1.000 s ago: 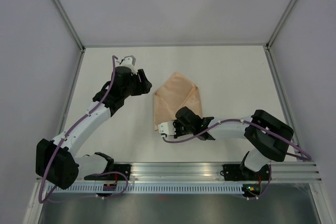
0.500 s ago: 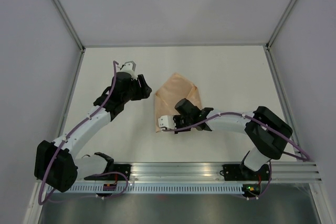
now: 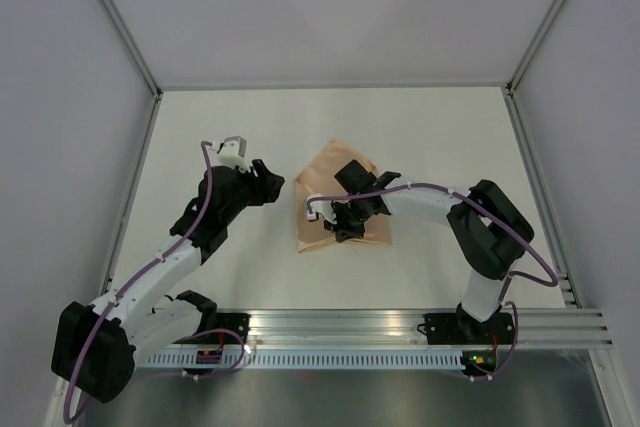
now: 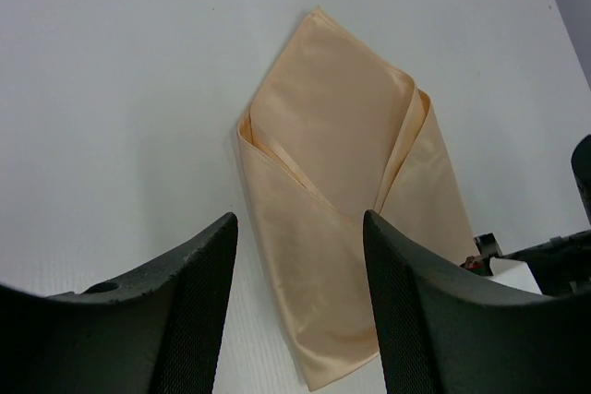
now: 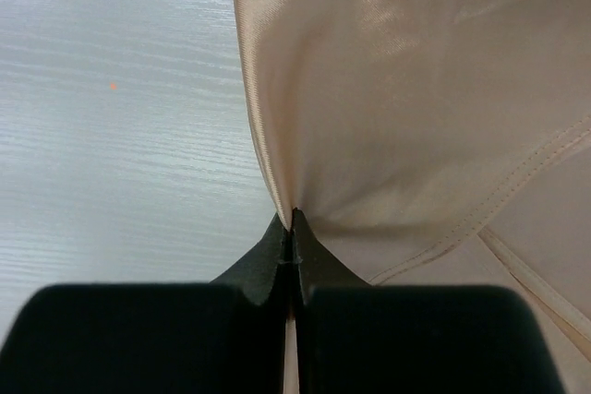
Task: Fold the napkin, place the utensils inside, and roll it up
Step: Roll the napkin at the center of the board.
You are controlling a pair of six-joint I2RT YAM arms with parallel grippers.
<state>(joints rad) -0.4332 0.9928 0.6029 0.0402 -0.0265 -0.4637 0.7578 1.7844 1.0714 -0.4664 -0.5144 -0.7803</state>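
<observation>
The napkin [image 3: 322, 175] is a peach-orange cloth with a soft sheen and a stitched hem. It is folded into a long pocket shape. One pointed tip aims at the far side of the counter [image 3: 430, 127], and two side flaps are laid inward, overlapping across the middle. It lies near the middle of the counter, mostly flat with light creases. Its near edge is gathered into a small peak, pinched between the closed jaws of the right gripper [image 5: 292, 232].
</observation>
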